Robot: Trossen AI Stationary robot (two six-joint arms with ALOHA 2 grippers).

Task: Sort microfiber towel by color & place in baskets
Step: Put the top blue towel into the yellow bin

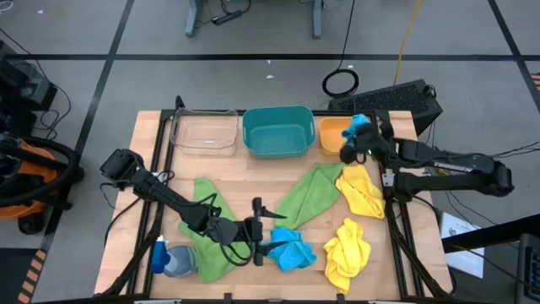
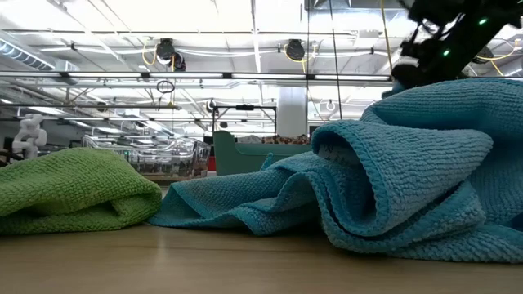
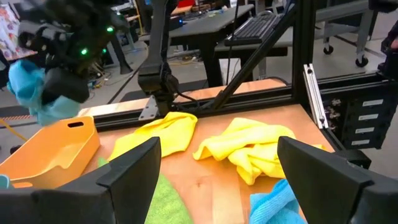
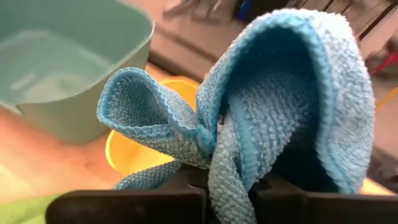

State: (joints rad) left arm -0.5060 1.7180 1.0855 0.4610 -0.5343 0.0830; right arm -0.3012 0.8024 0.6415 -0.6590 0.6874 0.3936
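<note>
My right gripper is shut on a light blue towel and holds it above the orange basket, beside the teal basket. The clear basket stands left of the teal one. My left gripper is open and empty near the front edge, its fingers beside a crumpled blue towel that lies on the table. In the left wrist view the open fingers frame yellow towels. My right gripper pinches a bunched fold of the light blue towel between its two fingers, several layers gathered together. The towel is lifted clear of the table and bulges out beyond the fingers, over the orange basket.
Two green towels and two yellow towels lie spread on the table. A blue-grey bottle lies at the front left. Black frame rails run along the table's sides.
</note>
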